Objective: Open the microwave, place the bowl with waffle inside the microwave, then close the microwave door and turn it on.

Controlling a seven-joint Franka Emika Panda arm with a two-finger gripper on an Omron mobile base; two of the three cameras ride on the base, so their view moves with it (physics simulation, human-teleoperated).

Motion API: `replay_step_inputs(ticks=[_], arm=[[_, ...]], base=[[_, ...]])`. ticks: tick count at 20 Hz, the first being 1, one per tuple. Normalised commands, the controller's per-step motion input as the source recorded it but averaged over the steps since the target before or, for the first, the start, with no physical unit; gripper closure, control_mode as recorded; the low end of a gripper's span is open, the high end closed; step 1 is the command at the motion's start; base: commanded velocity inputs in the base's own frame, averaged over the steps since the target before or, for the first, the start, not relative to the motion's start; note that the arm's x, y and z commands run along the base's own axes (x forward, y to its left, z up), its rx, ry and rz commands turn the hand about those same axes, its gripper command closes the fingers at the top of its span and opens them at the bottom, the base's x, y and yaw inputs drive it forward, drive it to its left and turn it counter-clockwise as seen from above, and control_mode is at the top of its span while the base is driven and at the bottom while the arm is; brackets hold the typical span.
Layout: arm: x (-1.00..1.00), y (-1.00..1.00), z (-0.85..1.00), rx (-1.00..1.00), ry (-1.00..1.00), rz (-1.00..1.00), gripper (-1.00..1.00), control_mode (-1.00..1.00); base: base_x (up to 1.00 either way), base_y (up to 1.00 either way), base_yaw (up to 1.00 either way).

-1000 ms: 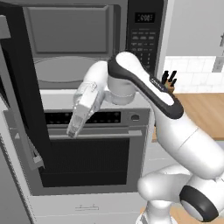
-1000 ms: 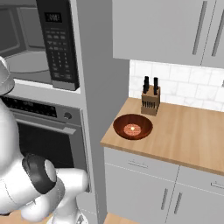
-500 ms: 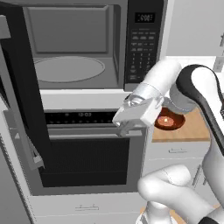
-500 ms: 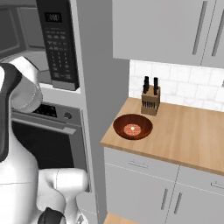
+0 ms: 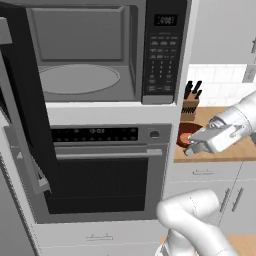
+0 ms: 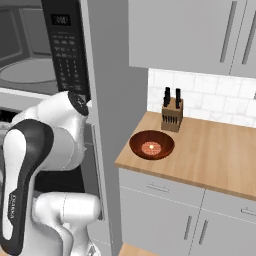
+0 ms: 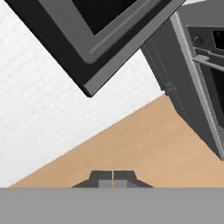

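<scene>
The end effector is sitting fully closed, its two tips pressed together and gripping nothing. In the hand view it is looking past them at a wooden floor, a white wall, the corner of the door and the side of the oven. In the left base view the end effector is hanging over the near edge of the bench, just in front of the bowl, apart from it as far as the view is showing.

The bowl is sitting on the wooden bench close to its left end, with the pale waffle lying in its middle. A knife block is standing behind it against the white tiled backsplash. Grey cabinets are hanging above the bench, and grey drawers are sitting beneath it.

To the left, the microwave is standing open, its grey cavity and round turntable showing, with the keypad strip on its right side. Its door is swung wide to the left, reaching down across the front of the oven below.
</scene>
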Motion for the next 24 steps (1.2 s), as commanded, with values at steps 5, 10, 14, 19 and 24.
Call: replay_step_inputs(ticks=[5,10,14,19,24], arm=[[0.02,-1.00,-0.15,0.00,0.31,-0.59,1.00,-1.00],[0.14,-1.00,-0.31,0.00,0.38,-0.63,1.00,-1.00],[0.24,-1.00,-0.32,-0.05,0.43,-0.62,1.00,-1.00],[0.36,-1.00,-0.38,-0.05,0.41,-0.54,1.00,-1.00],[0.69,-0.46,-0.47,-0.14,0.21,-0.45,-1.00,-1.00]], base=[[0.00,0.00,0.00],[0.00,0.00,0.00],[0.00,0.00,0.00],[0.00,0.00,0.00],[0.00,0.00,0.00]])
